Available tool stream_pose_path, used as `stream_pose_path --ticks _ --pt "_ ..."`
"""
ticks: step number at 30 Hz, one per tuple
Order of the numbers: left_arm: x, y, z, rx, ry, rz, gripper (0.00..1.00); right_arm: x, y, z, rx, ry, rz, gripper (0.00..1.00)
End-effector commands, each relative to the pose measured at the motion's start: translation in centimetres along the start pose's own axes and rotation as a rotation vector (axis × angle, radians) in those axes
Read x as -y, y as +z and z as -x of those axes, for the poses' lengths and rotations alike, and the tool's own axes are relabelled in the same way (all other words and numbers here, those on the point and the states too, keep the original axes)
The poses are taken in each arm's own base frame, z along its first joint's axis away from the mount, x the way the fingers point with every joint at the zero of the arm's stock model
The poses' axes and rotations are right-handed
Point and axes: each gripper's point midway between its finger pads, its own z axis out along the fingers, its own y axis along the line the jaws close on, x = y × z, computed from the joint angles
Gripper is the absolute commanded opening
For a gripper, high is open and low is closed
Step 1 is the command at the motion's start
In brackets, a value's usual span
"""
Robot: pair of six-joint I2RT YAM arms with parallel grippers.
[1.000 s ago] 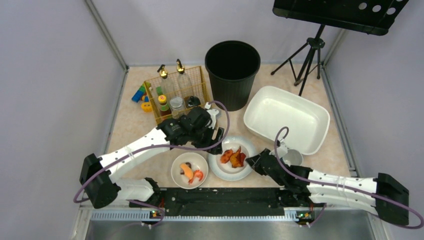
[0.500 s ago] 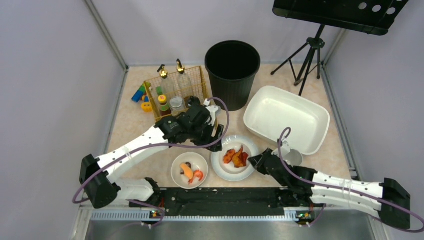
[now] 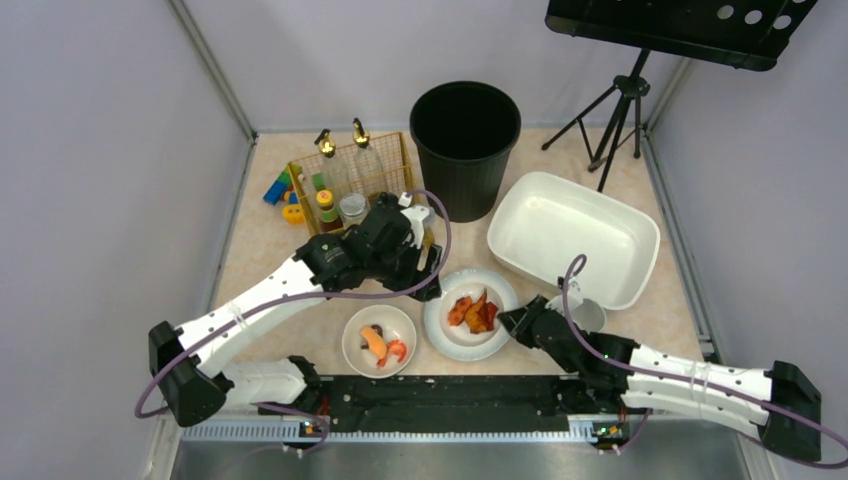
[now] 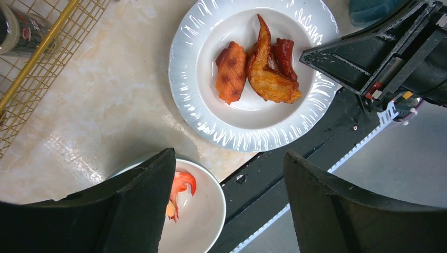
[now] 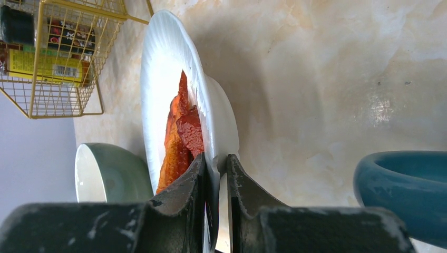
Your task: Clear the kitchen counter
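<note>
A: What has changed? 
B: The left arm has risen a little, staying near the wire basket (image 3: 300, 172). The right end effector (image 3: 508, 320) is still closed on the plate's lower-right rim.

A: Do the end effectors hold anything? 
B: The right one does. Its wrist view shows one finger on each side of the plate's edge, pinching it. The left end effector (image 4: 227, 155) hangs spread wide and empty above the plate and the bowl (image 3: 356, 345).

A: Where is the bench? 
B: The bench (image 3: 270, 250) fills the middle of the top view and carries the plate, bowl, basket, black bin (image 3: 465, 130) and white tub (image 3: 520, 228).

A: What does the next move depend on? 
B: Probably direction. The plate lies up and left of the right end effector. The bin is straight up the frame from the plate, and the tub is up and right of it. The right arm already has hold of the plate, so I expect it to carry it.
</note>
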Motion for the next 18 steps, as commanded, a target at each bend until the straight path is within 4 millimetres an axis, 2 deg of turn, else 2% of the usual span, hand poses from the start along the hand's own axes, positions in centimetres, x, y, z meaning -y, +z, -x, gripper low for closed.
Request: stream_pose_path --ticks 1,9,18 --pt "0.7 -1.4 1.8 0.074 0.009 -0.015 0.79 -9.0 -2.1 3.9 0.083 0.215 0.251 0.00" --pt "0.5 -1.6 1.5 0.080 0.006 -0.010 0.79 -9.1 -2.0 3.7 0.076 0.241 0.273 0.00" --pt "0.3 -1.6 1.3 0.078 0.002 -0.007 0.79 -6.1 0.0 1.3 0.037 0.200 0.169 0.00"
